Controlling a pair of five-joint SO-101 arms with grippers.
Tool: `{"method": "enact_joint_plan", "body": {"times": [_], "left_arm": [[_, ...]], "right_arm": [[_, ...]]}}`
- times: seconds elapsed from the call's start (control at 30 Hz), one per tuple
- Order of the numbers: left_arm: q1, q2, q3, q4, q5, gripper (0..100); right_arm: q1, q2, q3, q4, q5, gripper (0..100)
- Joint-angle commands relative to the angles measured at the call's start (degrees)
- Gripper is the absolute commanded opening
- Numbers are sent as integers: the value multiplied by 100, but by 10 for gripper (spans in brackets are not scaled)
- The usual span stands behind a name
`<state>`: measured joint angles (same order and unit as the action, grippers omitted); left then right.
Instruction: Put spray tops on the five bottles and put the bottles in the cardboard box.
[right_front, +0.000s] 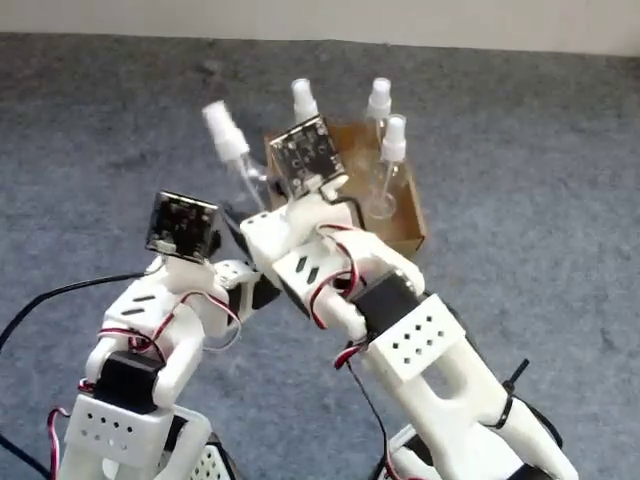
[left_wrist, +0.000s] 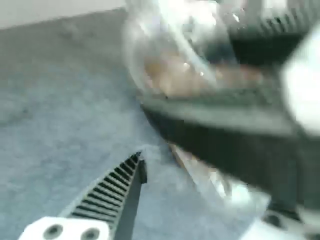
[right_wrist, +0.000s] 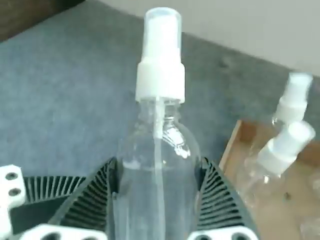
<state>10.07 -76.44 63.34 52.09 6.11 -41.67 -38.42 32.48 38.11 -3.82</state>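
pointing its white spray top (right_wrist: 161, 60) straight at the top edge of the right wrist frame, the clear bottle (right_wrist: 157, 150) runs lengthwise up the middle of that picture. the right gripper (right_wrist: 157, 170) is clamped on its body — one ribbed black jaw pressed to each side.

in the high view the same bottle (right_front: 243, 165) sits upper left of centre and is tilted. its long axis runs from lower right to upper left, with the spray top (right_front: 222, 125) toward the upper left corner.

just right of it in that view is the cardboard box (right_front: 408, 215), open at the top, with capped bottles (right_front: 390, 165) standing upright inside near its right side. a third white top (right_front: 303, 98) rises behind the right arm's camera board.

in the right wrist view the box (right_wrist: 235, 145) lies at the right edge, with two white tops above it.

in the left wrist view the left gripper (left_wrist: 125, 185) shows at the lower left of the frame. the bottle (left_wrist: 175, 60) is blurred at upper centre — this gripper is open.

grey carpet (right_front: 520, 120) lies under everything.
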Motion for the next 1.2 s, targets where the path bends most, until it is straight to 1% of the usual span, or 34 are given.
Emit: {"method": "enact_joint_plan", "body": {"times": [0.0,0.13,0.23,0.4,0.43,0.53,0.63,0.7,0.77,0.9,1.07,1.17], "left_arm": [[-462,22,338,-993,88,296],[-435,22,462,-1169,88,295],[-435,22,462,-1169,88,295],[-242,-22,497,-1160,88,295],[-207,-22,497,-1143,88,295],[-215,-31,470,-853,79,294],[-462,-31,444,-756,88,294],[-611,-31,444,-756,97,293],[-655,-31,444,-756,97,268],[-629,-31,470,-756,88,220],[-629,-31,470,-756,88,221],[-629,-31,470,-756,88,221]], "right_arm": [[22,-708,-391,426,62,4],[277,-1297,-400,875,563,4],[532,-1402,-400,1059,624,4],[910,-1385,-400,998,642,4],[1068,-1367,-400,848,642,4],[1525,-971,-400,356,958,4],[1833,-101,-418,-57,1011,4],[1938,365,-426,-92,1011,4],[2018,655,-400,-330,1020,4],[2404,1051,-303,-813,1002,4],[2484,1288,251,-1657,993,4],[2484,1464,585,-1991,993,4]]}}
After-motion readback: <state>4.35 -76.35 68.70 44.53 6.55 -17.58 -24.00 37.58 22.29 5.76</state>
